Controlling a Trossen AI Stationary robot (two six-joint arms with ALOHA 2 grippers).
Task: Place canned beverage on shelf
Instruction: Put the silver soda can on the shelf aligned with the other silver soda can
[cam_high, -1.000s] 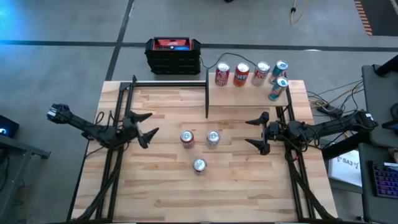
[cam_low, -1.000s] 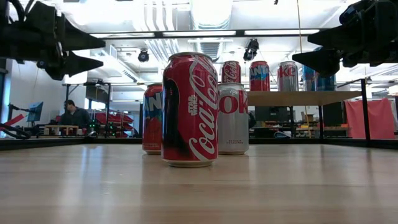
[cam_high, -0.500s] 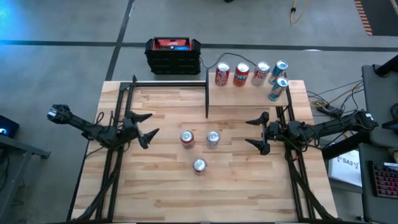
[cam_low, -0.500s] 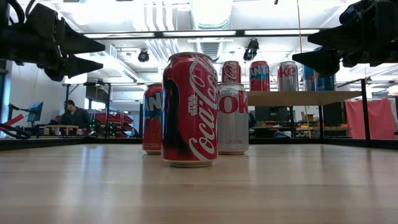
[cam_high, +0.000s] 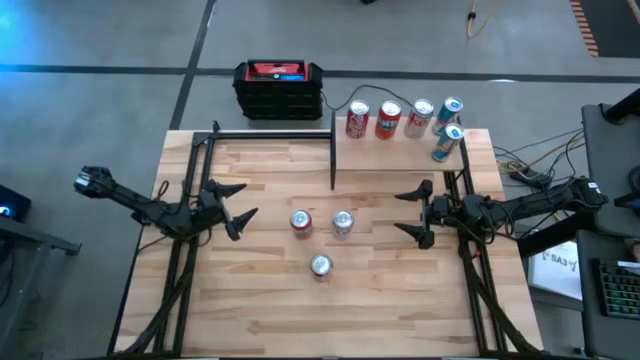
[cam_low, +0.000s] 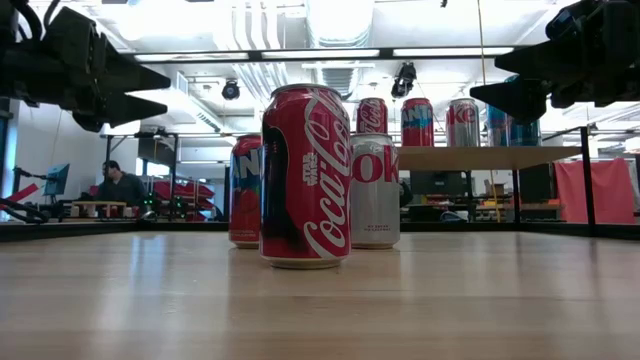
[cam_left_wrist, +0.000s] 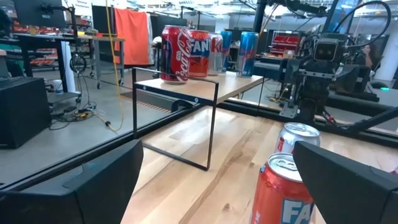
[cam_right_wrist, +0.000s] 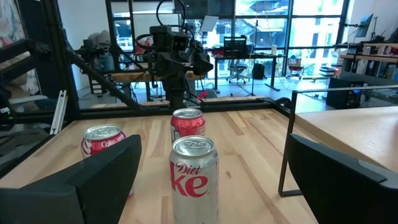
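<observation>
High view | left gripper (cam_high: 240, 213) and right gripper (cam_high: 414, 213) spread wide, empty | Diet Coke can (cam_high: 343, 222) best straddled squarely, upright, before shelf (cam_high: 400, 152).

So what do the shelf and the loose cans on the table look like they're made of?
The shelf: a pale wood board, matte with visible grain, on thin black posts, likely metal. The three loose cans look like aluminium: shiny silver tops with pull tabs, glossy printed sides.

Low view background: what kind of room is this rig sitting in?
Probably a robotics lab or workshop: exposed ceiling ducts and strip lights, a person seated at a far workbench, and desks, monitors and equipment out in the open.
</observation>
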